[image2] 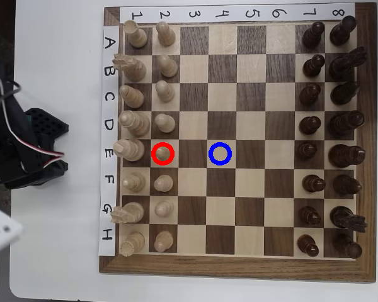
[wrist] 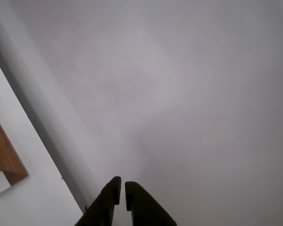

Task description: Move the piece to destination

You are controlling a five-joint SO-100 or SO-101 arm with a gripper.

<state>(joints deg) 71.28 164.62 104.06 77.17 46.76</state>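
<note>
Chess set on white counter; my pincer idle, off the board.

Nearest, in the wrist view: my pincer [wrist: 122, 188], dark tips nearly together with a thin slit between, nothing held, over blurred pale surface; a wood edge shows at far left. Overhead view: my arm's base [image2: 25, 148] sits left of the board [image2: 239, 277]. The piece [image2: 163, 153], a pale pawn, stands inside the red ring, row E, column 2. The destination [image2: 220, 154], the blue-ringed pale square, lies two squares right, same row. Dark pieces [image2: 331, 119] line the far right columns.
</note>
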